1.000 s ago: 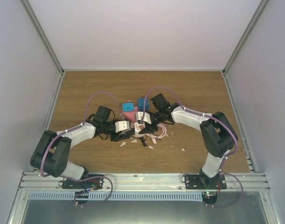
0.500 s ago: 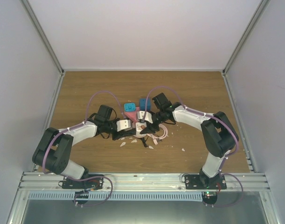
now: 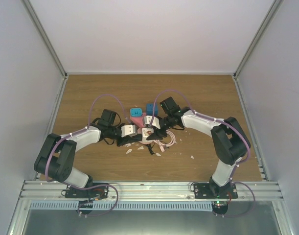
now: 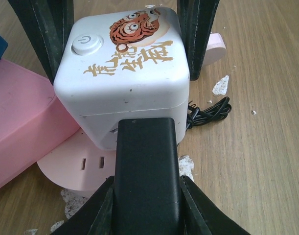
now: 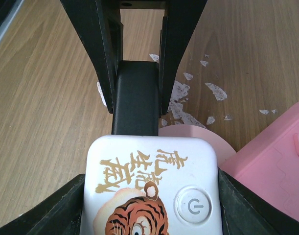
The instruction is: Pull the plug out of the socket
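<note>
While left end effector (image 4: pixel 145 188) grips plug (image 4: pixel 145 147) | socket (image 4: pixel 80 169) beside, under cube (image 4: pixel 125 63)

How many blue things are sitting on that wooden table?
2. One blue box sits just beyond the pink block; the second blue box is close beside it, on the right. Others may be hidden from view.

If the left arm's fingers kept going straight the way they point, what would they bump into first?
Most likely the white tiger cube. The left fingers clamp a black block whose far end butts against the cube's side, directly ahead.
</note>
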